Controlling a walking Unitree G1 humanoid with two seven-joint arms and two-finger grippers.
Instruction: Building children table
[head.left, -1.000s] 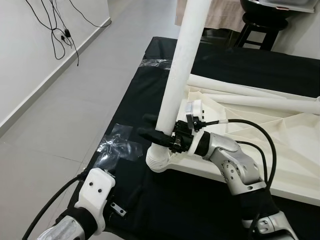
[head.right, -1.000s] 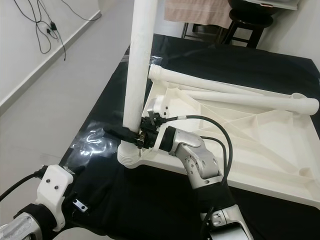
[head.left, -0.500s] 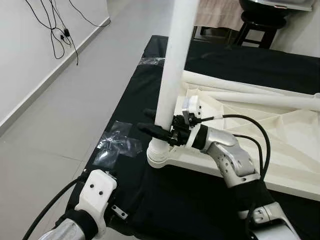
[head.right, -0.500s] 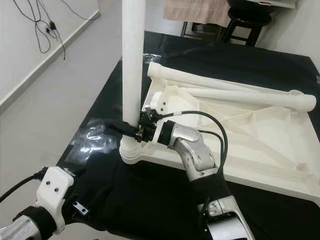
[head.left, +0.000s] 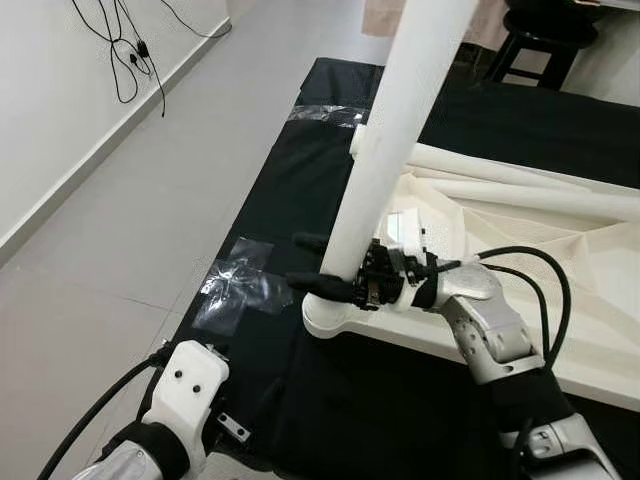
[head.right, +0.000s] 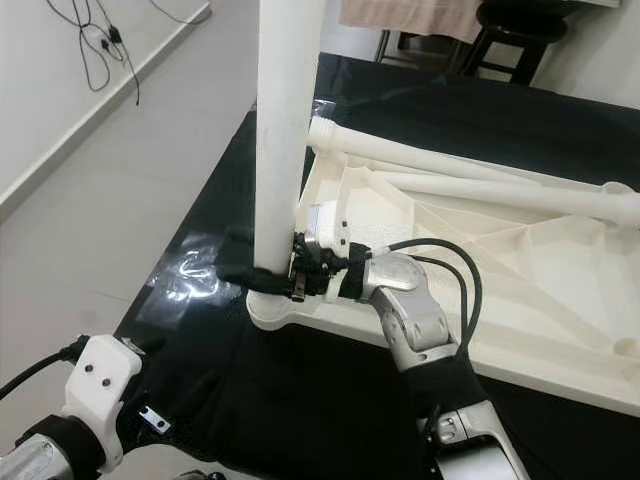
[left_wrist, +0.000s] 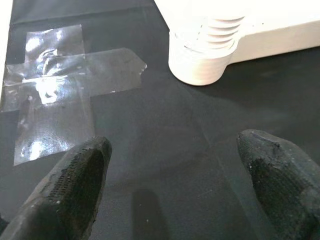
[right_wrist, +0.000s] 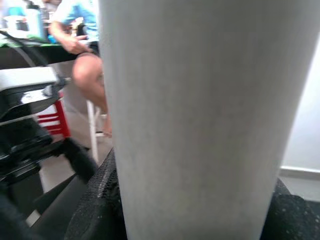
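Pale tiled floor (head.left: 120, 230), black cloth (head.left: 290, 190) with shiny clear tape (head.left: 235, 285).
Left end effector (left_wrist: 175, 190) released, hovering above cloth; smooth white table leg (head.left: 390, 150) upright in tabletop (head.left: 560, 260) corner socket, grasped by right end effector (head.left: 325, 265).

It looks like a room in a home: a pale tiled floor (head.left: 120, 220), a white wall (head.left: 50, 110) with hanging wires (head.left: 125, 55), and a dark stool (head.left: 535, 40).
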